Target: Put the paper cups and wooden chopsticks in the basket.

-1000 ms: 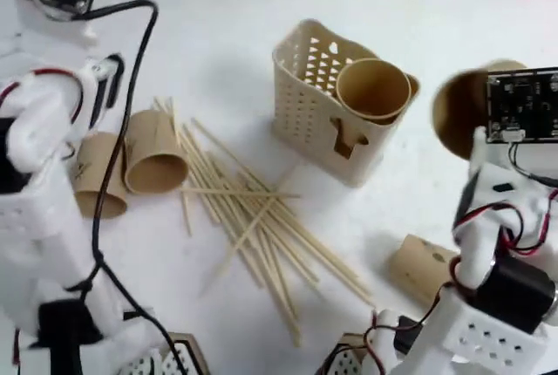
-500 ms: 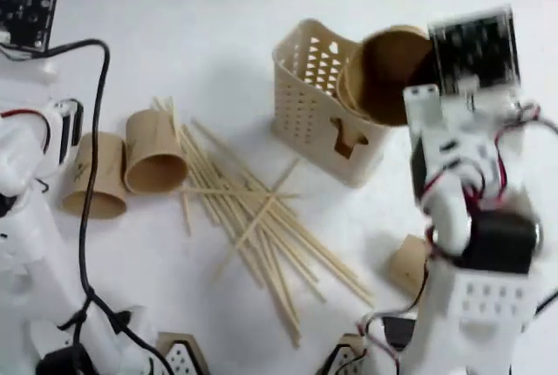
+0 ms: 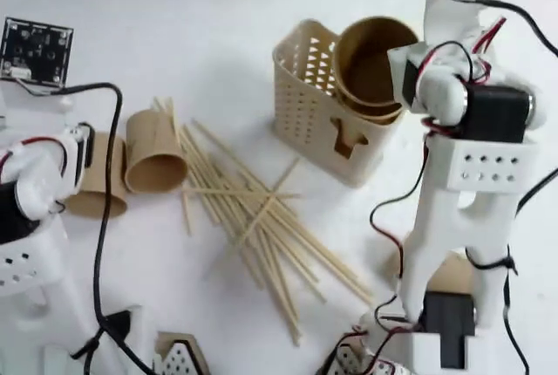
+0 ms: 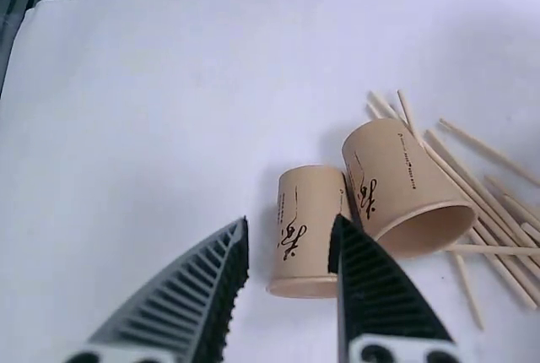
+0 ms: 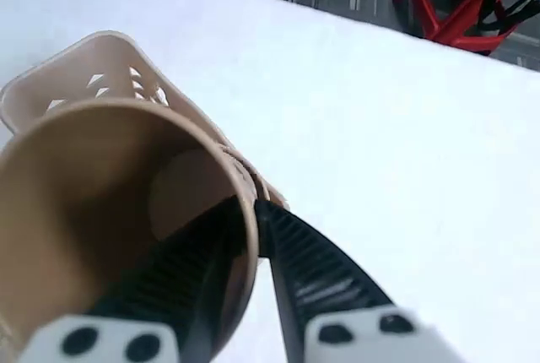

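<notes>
- Claw of right arm [image 5: 253, 207] is closed tight on rim of paper cup [image 5: 101, 186], held over basket [image 3: 314, 113].
- Left claw [image 4: 288, 226] is half open, empty, above two lying cups [image 4: 405, 186] on counter [image 4: 126, 127], beside chopsticks [image 3: 261, 218].

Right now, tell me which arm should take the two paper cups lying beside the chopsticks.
Left. Its open jaws hang right by the nearer lying paper cup and its neighbour. The right arm's jaws are shut on another paper cup at the basket, so it's busy.
</notes>
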